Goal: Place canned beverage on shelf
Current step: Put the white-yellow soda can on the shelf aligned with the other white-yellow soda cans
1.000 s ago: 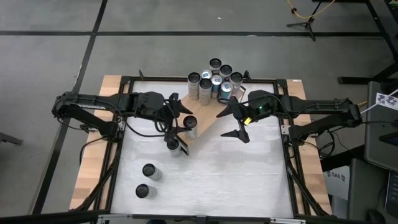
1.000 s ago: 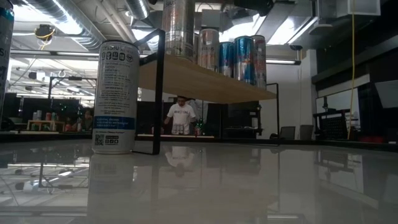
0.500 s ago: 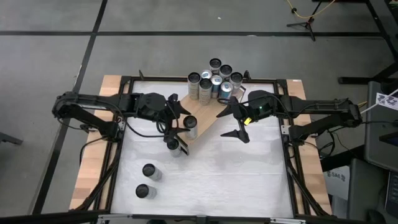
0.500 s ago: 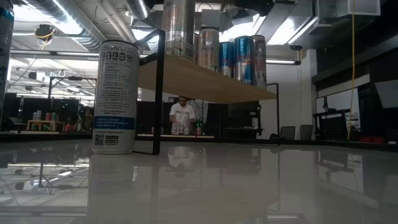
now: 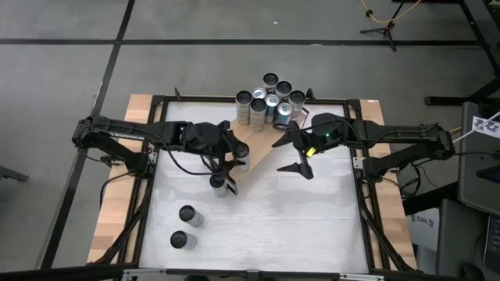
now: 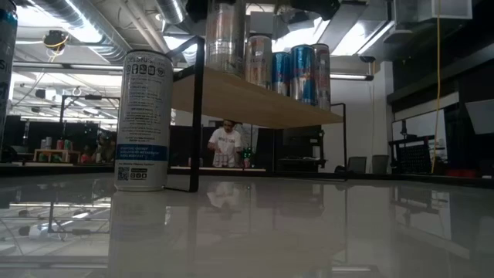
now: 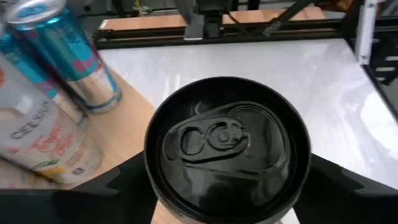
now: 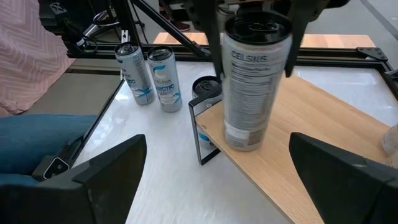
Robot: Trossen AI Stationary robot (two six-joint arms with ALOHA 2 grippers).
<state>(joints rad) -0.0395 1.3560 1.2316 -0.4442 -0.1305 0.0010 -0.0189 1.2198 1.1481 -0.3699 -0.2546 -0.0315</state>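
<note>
- Wooden shelf (image 5: 258,144) runs slantwise across the far middle of the white desk (image 5: 312,218), its near end by the left arm.
- Left gripper (image 5: 232,158) is closing on a can (image 8: 254,81) from above, jaws around its upper part, at the shelf's near end; its base already stands on the board.
- Spare cans (image 5: 183,226) stand on the desk, near left.
- Further along, a cluster of cans (image 5: 269,100) fills the shelf's far end.
- Right gripper (image 5: 295,154) waits beside the shelf, jaws wide open, empty.
</note>
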